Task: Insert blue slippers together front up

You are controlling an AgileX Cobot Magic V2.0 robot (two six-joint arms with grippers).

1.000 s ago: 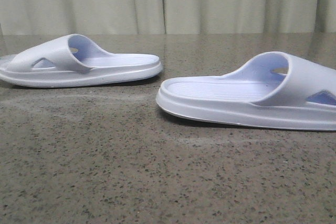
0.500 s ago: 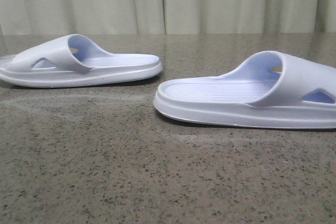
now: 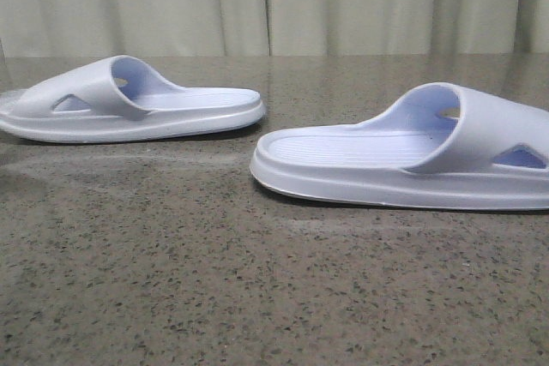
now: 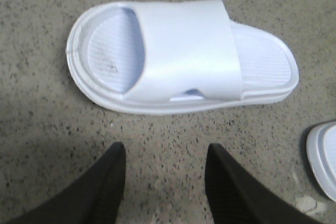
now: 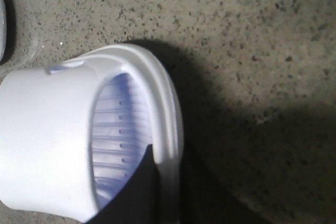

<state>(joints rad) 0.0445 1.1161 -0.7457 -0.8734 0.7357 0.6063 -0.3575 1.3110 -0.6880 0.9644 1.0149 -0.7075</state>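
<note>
Two blue slippers lie sole-down on the speckled stone table. The left slipper (image 3: pixel 129 109) has its heel toward the middle, and the right slipper (image 3: pixel 403 160) faces it heel to heel. Neither gripper shows in the front view. My left gripper (image 4: pixel 165 153) is open and empty over bare table, just short of the left slipper's (image 4: pixel 184 51) side. My right gripper (image 5: pixel 168 169) is shut on the toe rim of the right slipper (image 5: pixel 47 140). One finger (image 5: pixel 139 187) is inside on the ribbed footbed. The other is lost in shadow outside the rim.
The heel of the right slipper (image 4: pixel 324 156) shows at the edge of the left wrist view. A sliver of the left slipper (image 5: pixel 1 24) shows in the right wrist view. A pale curtain (image 3: pixel 274 2) hangs behind the table's far edge.
The right slipper has slid a little to the left, toward the left slipper. The left slipper has not moved.
</note>
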